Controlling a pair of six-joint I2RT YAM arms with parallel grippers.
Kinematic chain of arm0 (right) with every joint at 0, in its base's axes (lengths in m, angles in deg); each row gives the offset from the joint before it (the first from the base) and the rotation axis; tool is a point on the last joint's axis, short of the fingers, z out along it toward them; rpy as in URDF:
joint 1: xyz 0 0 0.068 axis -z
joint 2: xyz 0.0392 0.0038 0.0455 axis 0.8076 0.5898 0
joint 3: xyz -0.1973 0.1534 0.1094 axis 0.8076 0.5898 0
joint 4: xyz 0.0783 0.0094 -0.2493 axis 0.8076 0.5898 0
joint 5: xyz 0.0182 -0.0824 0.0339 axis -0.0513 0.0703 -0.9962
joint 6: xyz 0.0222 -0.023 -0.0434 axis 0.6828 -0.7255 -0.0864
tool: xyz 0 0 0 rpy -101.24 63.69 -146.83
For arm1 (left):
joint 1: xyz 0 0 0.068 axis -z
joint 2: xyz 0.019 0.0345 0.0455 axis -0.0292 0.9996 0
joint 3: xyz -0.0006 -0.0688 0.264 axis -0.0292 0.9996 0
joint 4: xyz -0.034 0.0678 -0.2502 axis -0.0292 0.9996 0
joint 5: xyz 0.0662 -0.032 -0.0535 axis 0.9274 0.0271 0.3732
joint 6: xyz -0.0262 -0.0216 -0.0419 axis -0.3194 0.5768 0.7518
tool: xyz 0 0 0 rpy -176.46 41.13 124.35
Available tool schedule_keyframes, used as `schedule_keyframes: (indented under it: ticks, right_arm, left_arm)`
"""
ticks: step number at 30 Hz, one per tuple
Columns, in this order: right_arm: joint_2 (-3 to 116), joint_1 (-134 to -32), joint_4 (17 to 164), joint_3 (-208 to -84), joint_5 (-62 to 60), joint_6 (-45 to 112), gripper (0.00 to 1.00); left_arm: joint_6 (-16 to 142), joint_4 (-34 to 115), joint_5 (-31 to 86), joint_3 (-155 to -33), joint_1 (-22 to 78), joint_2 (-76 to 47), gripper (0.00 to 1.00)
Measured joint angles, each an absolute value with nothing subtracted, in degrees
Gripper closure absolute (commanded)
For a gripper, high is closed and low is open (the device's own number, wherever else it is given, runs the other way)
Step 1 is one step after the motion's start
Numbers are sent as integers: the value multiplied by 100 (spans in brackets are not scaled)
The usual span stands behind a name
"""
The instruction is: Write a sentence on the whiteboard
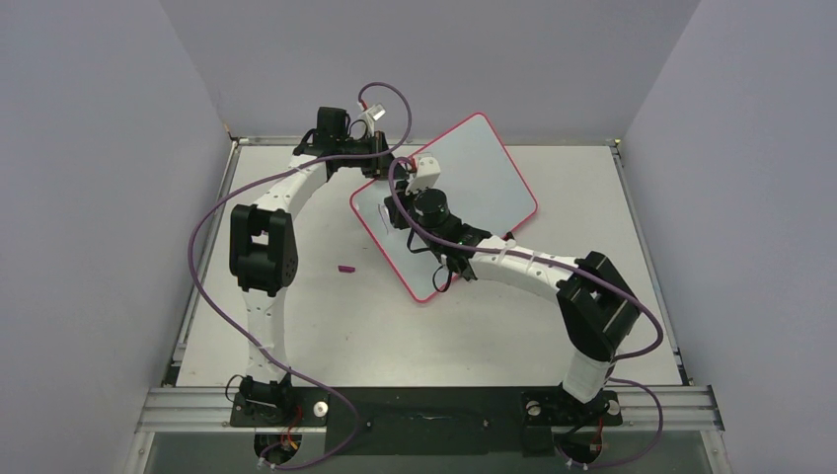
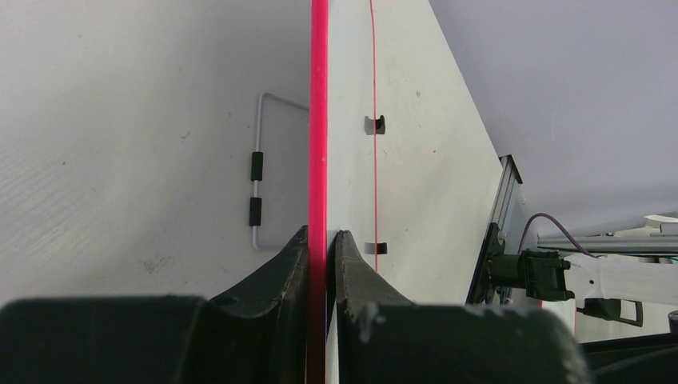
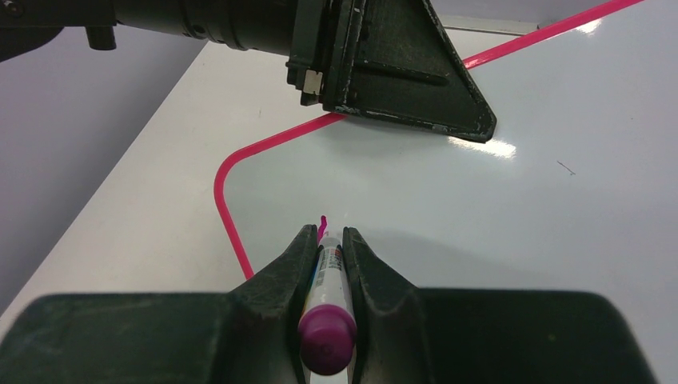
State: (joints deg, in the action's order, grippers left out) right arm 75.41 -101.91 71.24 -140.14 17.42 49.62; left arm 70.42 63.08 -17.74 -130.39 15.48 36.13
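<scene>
The whiteboard (image 1: 484, 178), glossy white with a pink-red frame, lies slanted at mid-table. My left gripper (image 1: 378, 163) is shut on its far left edge; in the left wrist view the jaws (image 2: 322, 234) clamp the pink edge (image 2: 319, 120). My right gripper (image 1: 393, 212) is shut on a white marker with a purple end (image 3: 326, 320), tip down on the board (image 3: 480, 224) near its left corner. Of the sentence, only a short magenta stroke (image 3: 323, 226) shows at the tip. The left gripper also shows in the right wrist view (image 3: 400, 72).
A small purple marker cap (image 1: 346, 267) lies on the table left of the board. A bent wire stand with black sleeves (image 2: 256, 188) shows beside the board's edge. Metal rails (image 1: 632, 227) border the table.
</scene>
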Motion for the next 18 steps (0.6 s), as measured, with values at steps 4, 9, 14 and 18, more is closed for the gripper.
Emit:
schedule_keyframes:
  ticks: [4, 9, 14, 18]
  right_arm:
    - [7611, -10167, 7122, -14044, 1744, 4980, 100]
    - [7670, -10152, 7122, -14092, 1740, 5008, 100]
    - [7677, -10149, 7115, -14171, 1738, 5030, 100]
    - [7690, -10149, 7111, -14184, 1738, 5052, 100]
  left_arm:
    - [7051, 6290, -1774, -13023, 1548, 3600, 100]
    - [7056, 6286, -1774, -13017, 1548, 3597, 100]
    - [7058, 6286, -1772, -13017, 1548, 3597, 100]
    - [7058, 6284, -1774, -13017, 1548, 3595, 100]
